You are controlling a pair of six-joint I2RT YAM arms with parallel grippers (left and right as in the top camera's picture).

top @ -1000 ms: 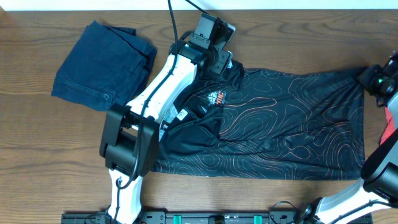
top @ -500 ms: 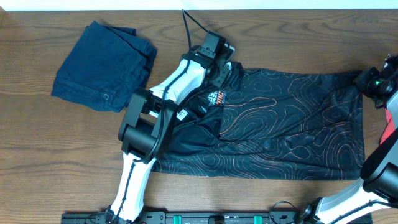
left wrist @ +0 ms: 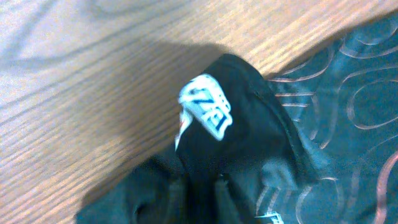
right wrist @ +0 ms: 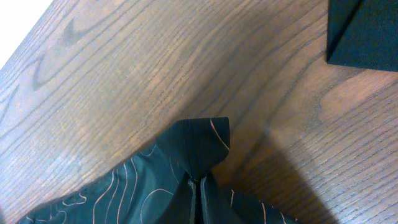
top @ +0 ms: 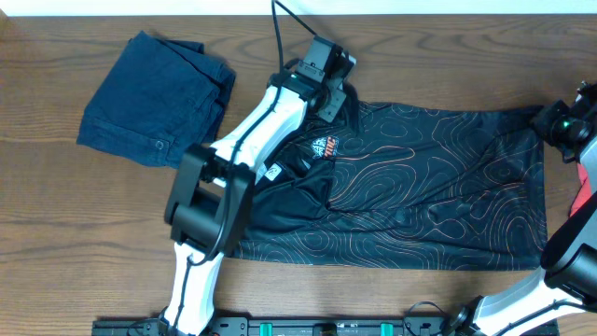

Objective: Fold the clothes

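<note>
A thin bite could slip on lifting and skew the fold across the worktop (top: pixel 56 215), for the black jersey (top: pixel 438 177), spread flat centre to right, is pinched only at its far-left collar by the left pincer (top: pixel 332 97) and far-right corner by the right pincer (top: pixel 547 119).

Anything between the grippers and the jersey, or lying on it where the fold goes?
Nothing visible does. The left gripper is at the edge of the black jersey; the right gripper pinches its corner. The navy denim garment lies apart from it.
</note>
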